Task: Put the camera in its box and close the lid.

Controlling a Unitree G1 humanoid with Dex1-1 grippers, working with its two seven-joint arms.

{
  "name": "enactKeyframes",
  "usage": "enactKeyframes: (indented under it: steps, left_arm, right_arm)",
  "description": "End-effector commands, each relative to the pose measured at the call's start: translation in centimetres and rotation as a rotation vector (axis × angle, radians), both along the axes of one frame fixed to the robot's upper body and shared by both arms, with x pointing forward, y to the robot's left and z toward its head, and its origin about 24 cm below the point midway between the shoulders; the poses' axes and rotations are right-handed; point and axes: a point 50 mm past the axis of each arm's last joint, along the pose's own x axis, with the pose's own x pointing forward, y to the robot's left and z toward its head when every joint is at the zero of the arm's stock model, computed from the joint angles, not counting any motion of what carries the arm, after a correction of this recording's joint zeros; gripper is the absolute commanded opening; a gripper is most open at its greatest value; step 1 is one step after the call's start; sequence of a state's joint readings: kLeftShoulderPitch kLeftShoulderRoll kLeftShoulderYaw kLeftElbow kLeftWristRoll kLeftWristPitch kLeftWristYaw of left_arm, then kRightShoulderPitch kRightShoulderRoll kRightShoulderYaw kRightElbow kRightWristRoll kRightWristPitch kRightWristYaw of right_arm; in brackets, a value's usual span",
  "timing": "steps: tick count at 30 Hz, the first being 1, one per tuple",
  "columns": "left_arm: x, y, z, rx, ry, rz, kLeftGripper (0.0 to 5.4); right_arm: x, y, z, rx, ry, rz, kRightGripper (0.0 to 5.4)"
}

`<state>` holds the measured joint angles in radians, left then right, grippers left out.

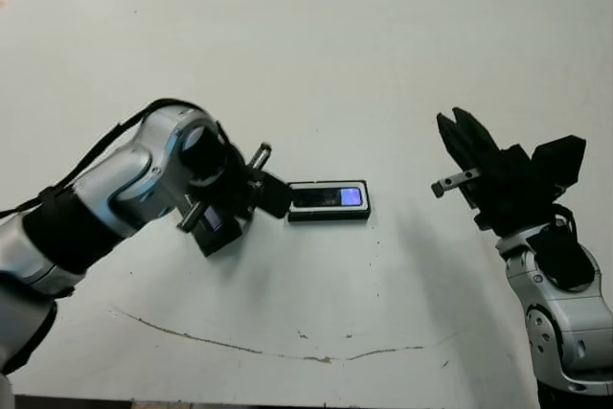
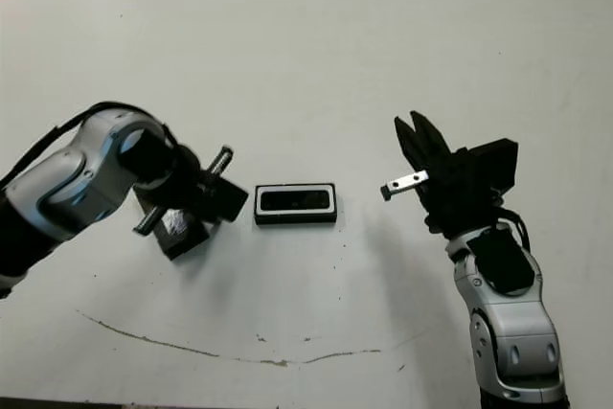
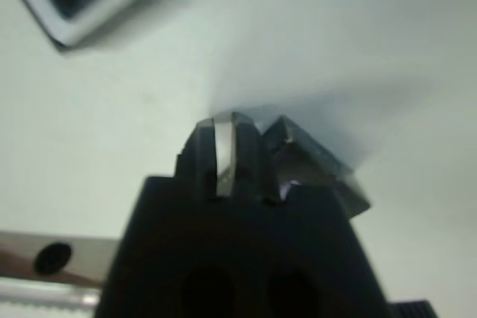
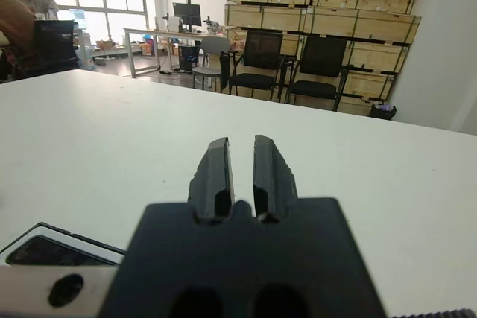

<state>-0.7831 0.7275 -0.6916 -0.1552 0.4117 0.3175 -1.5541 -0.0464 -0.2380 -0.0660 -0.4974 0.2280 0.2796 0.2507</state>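
Left arm: reaches in from the table's 8 o'clock edge, elbow bent, wrist turned so the left gripper (image 3: 240,123) points nearly straight down beside the box. Its fingers (image 3: 201,154) look shut on nothing. The wrist view is blurred, but it shows a silvery strip in the slit between them and a black block jutting to one side. My reading is an empty gripper, carried low and just beside the box.

Centre: the box (image 2: 295,204) lies flat on the table (image 1: 316,64), long side running 9 to 3 o'clock, white lining showing as a rim. The camera (image 1: 329,198) sits inside it, bluish patch at the 3 o'clock end. So the first half of the job looks done, and the box is open and uncovered.

Right arm: the right gripper (image 1: 466,137) is at 3 o'clock from the box, well apart, raised off the table on an upright forearm. The fingers (image 4: 216,173) point up and away, nearly pressed together with only a slit between, holding nothing. It looks parked clear so the left arm has room.
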Motion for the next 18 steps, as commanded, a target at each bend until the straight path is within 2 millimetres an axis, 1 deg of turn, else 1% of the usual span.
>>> enactKeyframes:
  steps: [1,7,12,15,18]
  left_arm:
    - [-1.3,2.0,-2.1,0.067,0.126,0.04,0.0]
    - [-1.7,3.8,-2.0,0.124,0.124,0.063,0.0]
    - [-1.7,5.2,-2.5,0.18,0.145,0.108,0.0]
    - [-1.9,4.9,-1.9,0.131,0.146,0.118,0.0]
    - [-2.1,3.9,-0.3,-0.008,0.12,0.145,0.0]
  right_arm:
    - [0.1,-0.5,-0.4,-0.011,0.038,-0.014,0.01]
    - [0.3,-0.5,-0.4,-0.011,0.042,-0.014,0.01]
    - [0.4,-0.7,-0.4,-0.007,0.039,0.002,0.01]
    - [0.4,-0.8,-0.5,-0.008,0.041,0.008,0.01]
    - [0.5,-0.8,-0.4,-0.024,0.035,0.004,0.01]
